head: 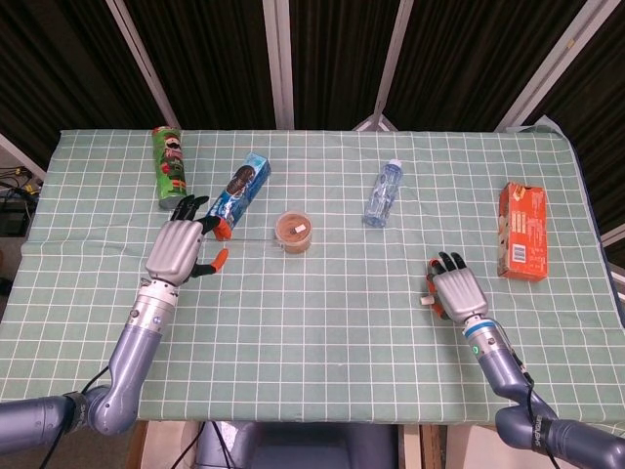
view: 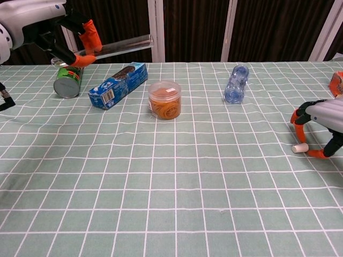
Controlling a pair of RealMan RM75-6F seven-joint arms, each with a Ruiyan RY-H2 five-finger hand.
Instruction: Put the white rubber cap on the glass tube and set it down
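Left hand (view: 51, 24) is up above the desk (view: 177, 176), fingers (view: 88, 33) pinching the glass tube (view: 115, 47), which hangs level in the air nearer to me than the blue box (view: 118, 84) and green can (view: 68, 80). Over on the right, the right hand (view: 321, 126) is arched down on the cloth, its fingers (view: 296, 119) curved around the white rubber cap (view: 299, 148) lying between them; whether they actually touch it, I cannot tell.

In front of me one glass tube (view: 115, 47), one white rubber cap (view: 299, 148), one green chips can (head: 168, 166), one blue biscuit box (head: 239, 187), one round tub (head: 293, 232), one water bottle (head: 382, 193), one orange box (head: 522, 232)
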